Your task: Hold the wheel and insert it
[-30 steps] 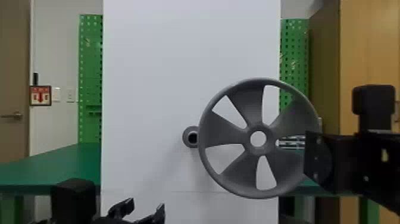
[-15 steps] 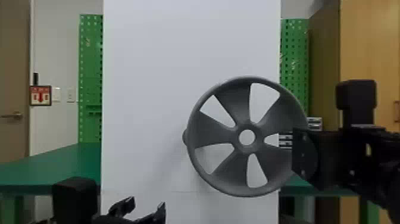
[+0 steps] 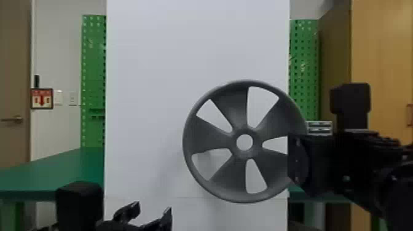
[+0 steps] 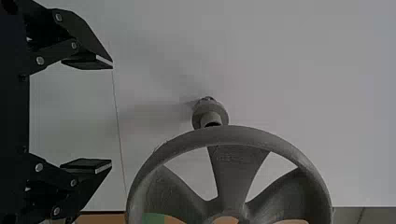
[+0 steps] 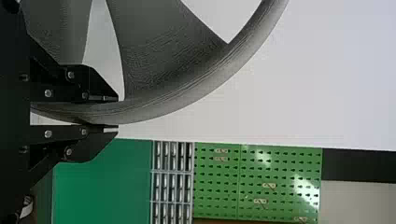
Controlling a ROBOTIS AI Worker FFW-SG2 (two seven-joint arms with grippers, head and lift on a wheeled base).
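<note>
Wheel upright before the white panel, rim pinched between the two fingers of the right gripper; since the earlier frames it has shifted toward the robot's left, its blades now overlapping the spot where the peg stood in head view; hub judged to be right of the peg, so alignment nearing, insertion not begun, more leftward travel needed before pushing on; left gripper parked low, fingers spread, empty.

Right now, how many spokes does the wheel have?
5 on the wheel, seen in the head view: top, upper right, lower right, lower left, left. The right gripper partly covers the lower-right one; none is fully hidden.
</note>
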